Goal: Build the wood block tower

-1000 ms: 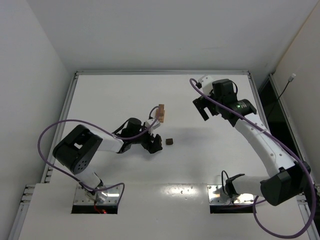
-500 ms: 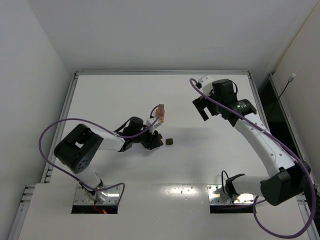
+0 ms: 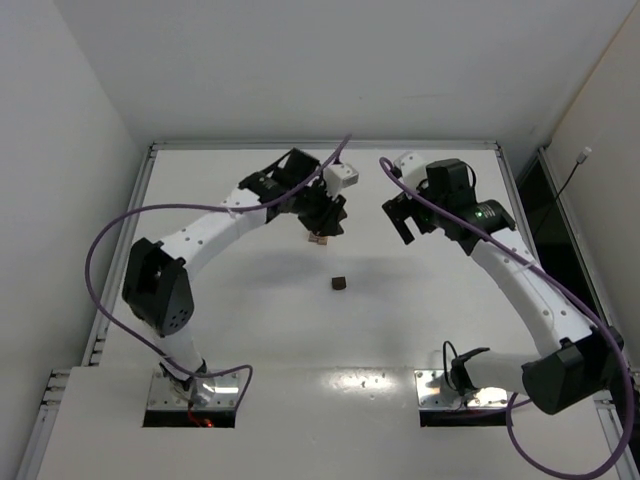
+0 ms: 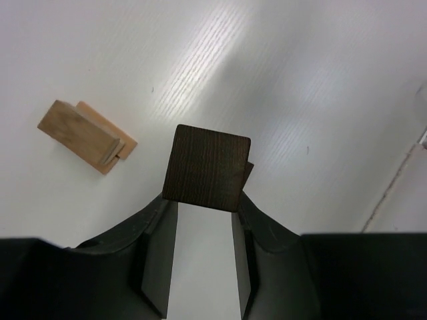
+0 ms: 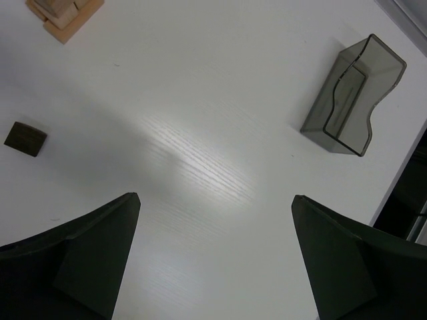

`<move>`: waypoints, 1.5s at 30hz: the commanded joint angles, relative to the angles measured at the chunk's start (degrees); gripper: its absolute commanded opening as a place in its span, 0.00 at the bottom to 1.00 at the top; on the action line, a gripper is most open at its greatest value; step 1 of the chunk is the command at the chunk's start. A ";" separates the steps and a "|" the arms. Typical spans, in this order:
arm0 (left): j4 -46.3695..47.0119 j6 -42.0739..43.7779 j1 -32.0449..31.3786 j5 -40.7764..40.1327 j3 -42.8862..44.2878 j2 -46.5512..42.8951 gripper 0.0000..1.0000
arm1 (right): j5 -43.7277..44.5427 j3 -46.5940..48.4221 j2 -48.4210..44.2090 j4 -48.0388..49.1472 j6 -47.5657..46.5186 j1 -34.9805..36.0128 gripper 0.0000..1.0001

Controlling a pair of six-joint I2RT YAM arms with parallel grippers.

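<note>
- Left end effector [image 4: 205, 200] is pinching a dark brown cube [image 4: 208, 168] between its two fingers [image 4: 155, 223]; the cube is gripped on opposite side faces and sits at the fingertips, clear of the surface [image 3: 420, 320].
- In the top view the left arm is stretched out to the far middle of the surface, with the left end effector [image 3: 325, 215] right over the wood block tower [image 3: 320, 239].
- The wood block tower [image 4: 83, 133] is made of light tan blocks only. In the left wrist view it lies to the left of the held cube, apart from it and not lined up under it.
- Right end effector [image 5: 215, 198] is spread wide, with nothing between its fingers [image 5: 100, 250]. It hangs above the surface, right of the tower, seen in the top view [image 3: 402, 218].
- In the right wrist view the tower [image 5: 63, 13] is at the top-left corner, cut off by the frame edge.
- A second dark cube [image 3: 340, 284] lies loose on the surface, nearer the arm bases than the tower and apart from it; also seen by the right wrist [image 5: 25, 139].
- A dark translucent tray [image 5: 353, 97] sits on the surface, well apart from both the blocks and the loose cube.
</note>
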 commanded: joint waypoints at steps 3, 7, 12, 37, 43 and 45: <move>-33.23 5.94 -5.04 1.09 20.93 11.72 0.00 | 0.67 -1.25 -3.17 0.54 -1.36 -0.30 0.95; -39.23 7.25 -9.61 -0.82 27.55 16.31 0.00 | 12.50 -2.75 -6.94 2.99 -1.37 -0.91 0.99; -40.55 7.87 -15.41 -1.90 25.79 19.38 0.00 | 22.63 -5.64 -12.91 4.14 -0.75 -1.97 1.00; -38.36 4.53 -19.82 -7.87 32.39 40.92 0.00 | 29.16 -5.73 -25.31 1.86 0.48 -3.11 1.00; -37.22 3.30 -19.82 -10.68 33.52 42.94 0.23 | 27.66 -5.21 -25.31 0.80 0.48 -3.64 1.00; -37.21 2.77 -20.35 -11.39 33.53 43.47 0.30 | 27.14 -5.21 -25.31 0.80 0.48 -3.64 1.00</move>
